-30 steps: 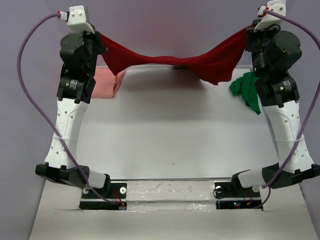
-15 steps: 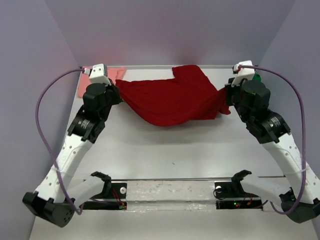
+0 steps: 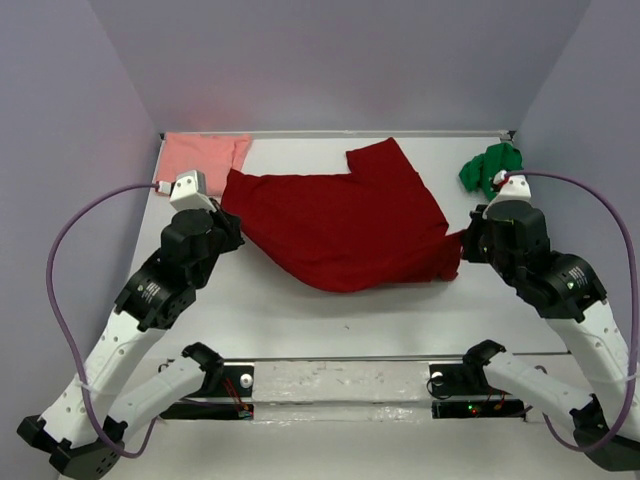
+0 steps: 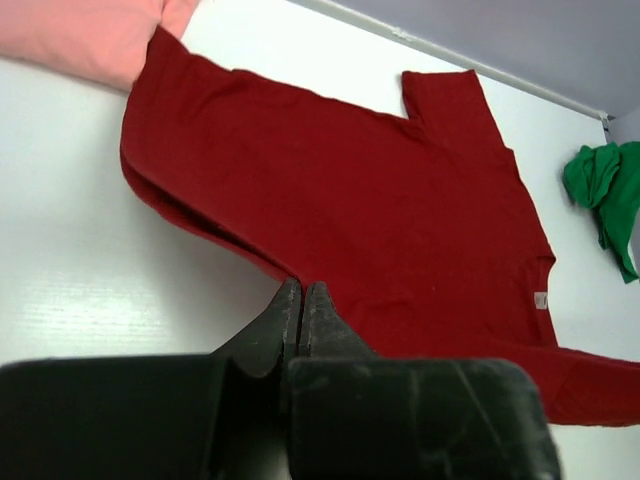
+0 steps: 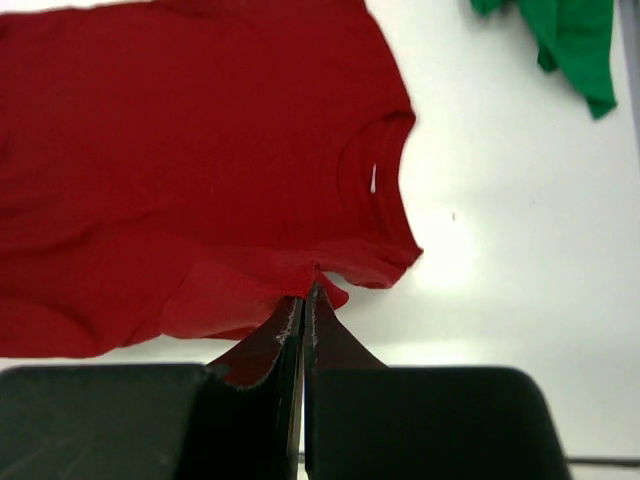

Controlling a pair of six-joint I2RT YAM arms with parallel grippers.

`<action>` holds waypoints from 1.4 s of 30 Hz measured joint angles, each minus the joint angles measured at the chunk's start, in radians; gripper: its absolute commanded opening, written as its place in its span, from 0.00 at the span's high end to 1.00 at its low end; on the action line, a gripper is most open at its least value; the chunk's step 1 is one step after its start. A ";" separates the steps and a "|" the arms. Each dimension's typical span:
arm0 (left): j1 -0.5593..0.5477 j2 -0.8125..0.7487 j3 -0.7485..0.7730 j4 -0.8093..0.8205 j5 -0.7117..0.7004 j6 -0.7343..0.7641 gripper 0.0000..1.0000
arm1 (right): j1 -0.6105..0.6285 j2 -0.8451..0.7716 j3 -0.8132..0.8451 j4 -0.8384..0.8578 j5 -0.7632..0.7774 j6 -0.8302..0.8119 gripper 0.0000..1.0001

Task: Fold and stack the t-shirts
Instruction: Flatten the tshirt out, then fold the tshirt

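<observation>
Cloth that hung in the air between the arms a second ago, the dark red t-shirt (image 3: pixel 340 225), now lies only partly on the table, toward the far edge, with the left gripper (image 4: pixel 302 298) and right gripper (image 5: pixel 303 303) each pinched shut on opposite ends of it, so folding can probably begin.

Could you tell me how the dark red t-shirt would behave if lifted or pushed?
Probably floppy: only the far part of the dark red t-shirt lies flat on the table, one edge doubled under. Lifted by the left fingers and right fingers pinching its edges, it would likely sag between them. Pushed, it may bunch like the crumpled green t-shirt.
</observation>
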State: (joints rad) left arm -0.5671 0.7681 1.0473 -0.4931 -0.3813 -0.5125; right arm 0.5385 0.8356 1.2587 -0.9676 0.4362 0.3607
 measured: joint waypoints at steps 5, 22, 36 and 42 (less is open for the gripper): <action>-0.017 -0.047 -0.005 -0.084 -0.026 -0.075 1.00 | 0.000 -0.021 -0.011 -0.132 -0.011 0.078 1.00; -0.021 0.044 -0.152 -0.201 -0.076 -0.248 1.00 | 0.000 0.063 -0.068 -0.172 -0.056 0.139 1.00; -0.021 0.132 -0.158 -0.246 -0.119 -0.344 1.00 | 0.000 0.275 -0.040 -0.101 0.005 0.158 1.00; -0.021 0.151 -0.140 -0.298 -0.183 -0.401 1.00 | 0.000 0.379 0.010 -0.100 0.097 0.161 1.00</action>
State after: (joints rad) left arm -0.5880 0.9195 0.9077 -0.7910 -0.5640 -0.9131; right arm 0.5385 1.2148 1.2686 -1.0676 0.5327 0.5220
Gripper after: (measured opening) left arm 0.026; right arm 0.017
